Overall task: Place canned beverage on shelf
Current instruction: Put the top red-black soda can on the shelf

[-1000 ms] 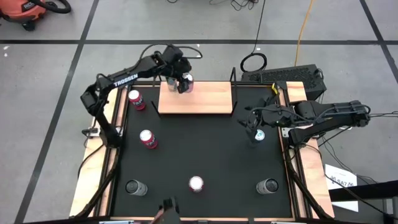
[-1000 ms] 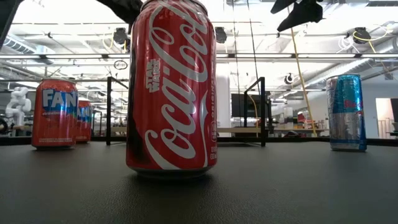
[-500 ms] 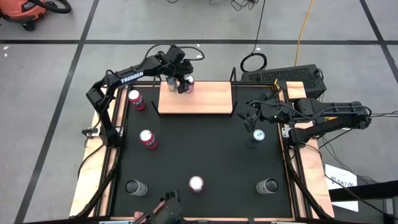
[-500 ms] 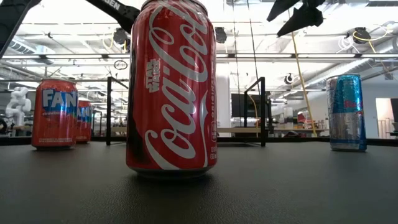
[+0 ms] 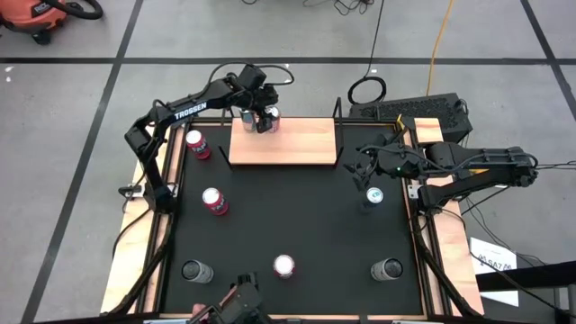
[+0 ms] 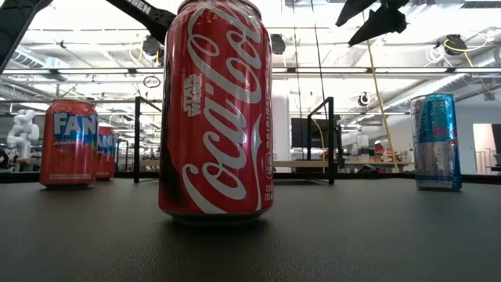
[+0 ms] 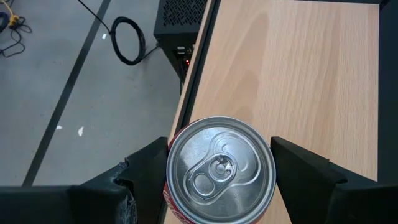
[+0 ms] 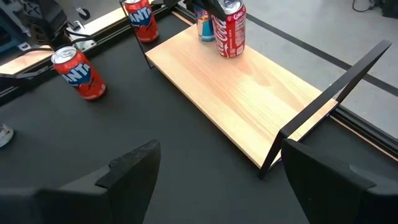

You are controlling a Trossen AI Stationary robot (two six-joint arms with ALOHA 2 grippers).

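**Left gripper brackets a red can at the shelf's back corner**

Left gripper (image 7: 219,180) sits over the far left corner of the shelf (image 5: 297,144), its two dark fingers (image 7: 148,168) standing either side of an upright red cola can (image 7: 219,173). From the left wrist view the fingers hug the can's sides closely; whether they press on it cannot be told. The can stands on the light wood at the shelf's edge, and just beside it, in the right wrist view, stands a slim blue can (image 8: 203,23).

Right gripper (image 8: 217,171) hangs wide open with nothing between its fingers, above the black table (image 5: 306,216) off the shelf's right end, close to a blue-topped can (image 5: 374,195). A thin black rod (image 8: 329,93) at the shelf's near right corner rises between that gripper and the board.

Elsewhere on the table: two orange-red Fanta cans (image 5: 197,144) and (image 5: 214,202) stand left of the shelf; along the front edge stand a dark-topped can (image 5: 194,271), a red Coca-Cola can (image 6: 215,113) and another dark-topped can (image 5: 387,269). In the low view the Coca-Cola can blocks most of the shelf behind it.
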